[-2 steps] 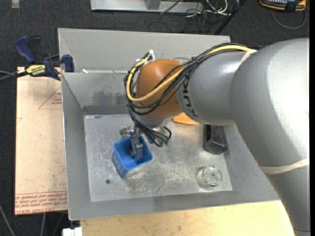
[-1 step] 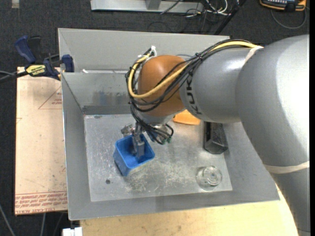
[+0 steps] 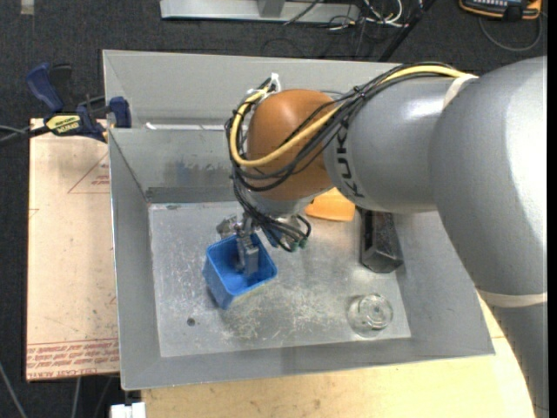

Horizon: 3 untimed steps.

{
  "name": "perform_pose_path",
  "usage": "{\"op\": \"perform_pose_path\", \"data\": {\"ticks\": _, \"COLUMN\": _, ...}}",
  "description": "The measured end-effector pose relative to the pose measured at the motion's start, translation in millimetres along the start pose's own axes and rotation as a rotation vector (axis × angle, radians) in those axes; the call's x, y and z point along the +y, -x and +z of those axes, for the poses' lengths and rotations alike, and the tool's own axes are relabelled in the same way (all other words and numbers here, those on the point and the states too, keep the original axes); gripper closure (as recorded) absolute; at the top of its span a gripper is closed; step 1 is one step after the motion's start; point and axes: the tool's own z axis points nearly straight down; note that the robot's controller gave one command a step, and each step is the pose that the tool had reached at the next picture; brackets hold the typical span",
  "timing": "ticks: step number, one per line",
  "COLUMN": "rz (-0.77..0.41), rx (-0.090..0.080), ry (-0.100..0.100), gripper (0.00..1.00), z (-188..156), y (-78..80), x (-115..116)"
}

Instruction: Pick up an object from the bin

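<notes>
An orange thing [image 3: 333, 205] at the back of the bin [image 3: 130, 233] is largely hidden beneath the arm [image 3: 418, 146], and its kind cannot be told. The far end of a black block [image 3: 381, 249] on the right is likewise covered. Part of the blue open box [image 3: 228, 279] in the middle is masked by the gripper [image 3: 250, 255] set over it. The bin's right wall is concealed by the arm, itself cut off at the right edge. A clear round thing [image 3: 370, 312] near the front cannot be identified.
</notes>
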Motion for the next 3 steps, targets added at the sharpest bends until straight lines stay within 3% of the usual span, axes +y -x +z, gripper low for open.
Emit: {"op": "perform_pose_path", "data": {"ticks": 3, "rz": 0.001, "rx": -0.004, "ry": 0.000, "gripper": 1.00, "z": -48, "y": 1.2, "x": 0}}
